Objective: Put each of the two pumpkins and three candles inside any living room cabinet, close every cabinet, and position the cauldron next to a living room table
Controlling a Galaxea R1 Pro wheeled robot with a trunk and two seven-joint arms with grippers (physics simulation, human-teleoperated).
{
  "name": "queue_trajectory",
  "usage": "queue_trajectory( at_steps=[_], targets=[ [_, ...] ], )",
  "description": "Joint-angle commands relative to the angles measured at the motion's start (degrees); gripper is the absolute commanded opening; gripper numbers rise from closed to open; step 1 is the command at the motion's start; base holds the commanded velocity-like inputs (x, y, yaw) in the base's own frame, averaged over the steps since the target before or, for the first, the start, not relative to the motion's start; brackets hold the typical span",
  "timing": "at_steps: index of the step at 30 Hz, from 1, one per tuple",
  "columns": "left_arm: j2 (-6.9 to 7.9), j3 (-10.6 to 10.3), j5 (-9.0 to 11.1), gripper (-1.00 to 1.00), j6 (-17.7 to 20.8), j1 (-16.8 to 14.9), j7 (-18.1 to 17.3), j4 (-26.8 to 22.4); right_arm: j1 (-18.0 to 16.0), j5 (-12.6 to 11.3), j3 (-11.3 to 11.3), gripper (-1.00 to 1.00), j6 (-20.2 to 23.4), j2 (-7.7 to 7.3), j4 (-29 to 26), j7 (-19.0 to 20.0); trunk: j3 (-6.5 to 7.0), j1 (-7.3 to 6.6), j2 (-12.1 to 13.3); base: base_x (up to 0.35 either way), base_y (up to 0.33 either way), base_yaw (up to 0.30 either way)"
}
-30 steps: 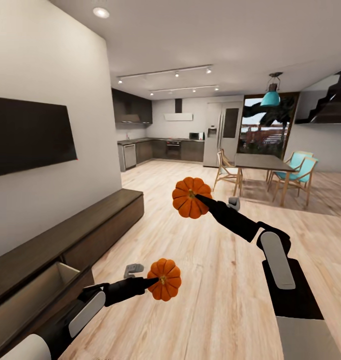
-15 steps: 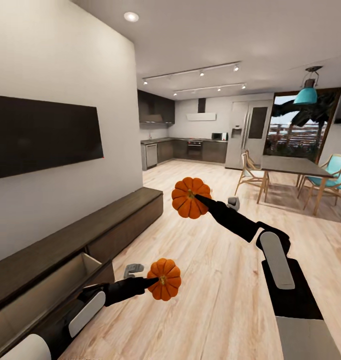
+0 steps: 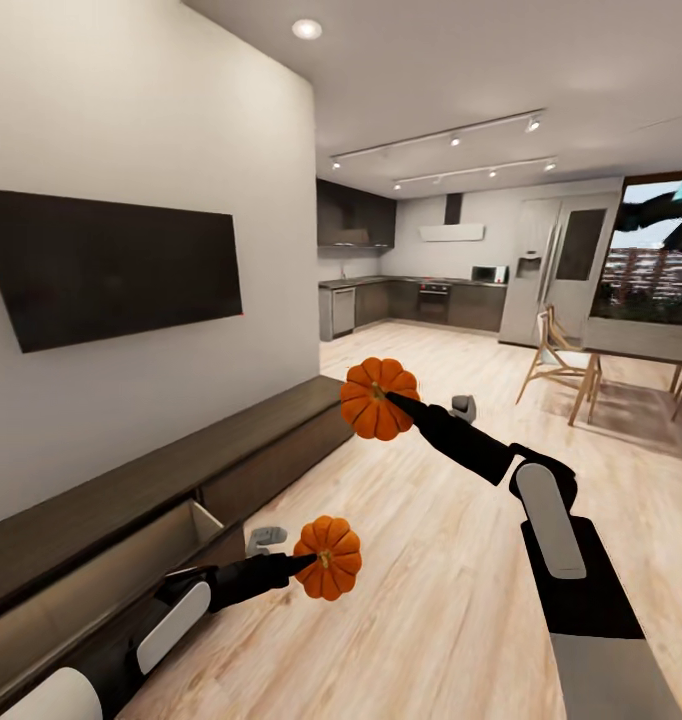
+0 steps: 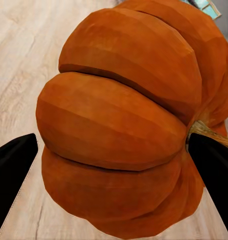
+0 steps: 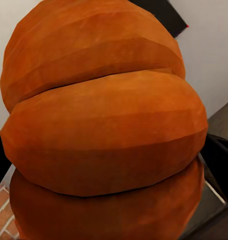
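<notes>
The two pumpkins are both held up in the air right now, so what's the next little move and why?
Probably swing the left gripper with its pumpkin toward the open drawer of the cabinet. That drawer stands pulled out, close on the left arm's side, while the right gripper holds the other pumpkin farther out over the floor.

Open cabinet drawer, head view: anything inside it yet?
The open drawer of the cabinet shows bare tan walls, nothing visible inside. Its nearer end is covered by the left arm, so unknown there.

i see the cabinet (image 3: 171,480) along the left wall, one pumpkin (image 3: 326,557) beside it, another pumpkin (image 3: 377,398) farther ahead.
</notes>
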Motion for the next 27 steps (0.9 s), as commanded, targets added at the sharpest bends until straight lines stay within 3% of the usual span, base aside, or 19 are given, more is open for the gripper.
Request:
queue_trajectory(
  at_steps=[1,19,27],
  targets=[
    [0.03,-0.11,0.65,-1.00,0.34,-0.06,0.07,-0.01,-0.04,-0.38,-0.10,-1.00,0.35,0.00,-0.05,0.20,-0.06,0.02,-0.04,0.222,-0.230,0.289],
    [0.03,0.07,0.68,-1.00,0.34,-0.03,0.07,-0.01,-0.04,-0.38,-0.04,-1.00,0.36,0.00,-0.14,0.20,-0.06,0.02,-0.04,0.242,-0.221,0.289],
    [0.09,0.18,0.68,-1.00,0.34,-0.04,0.05,-0.01,-0.04,-0.38,-0.03,-1.00,0.36,0.00,-0.09,0.20,-0.06,0.02,-0.04,0.071,-0.042,0.289]
  ],
)
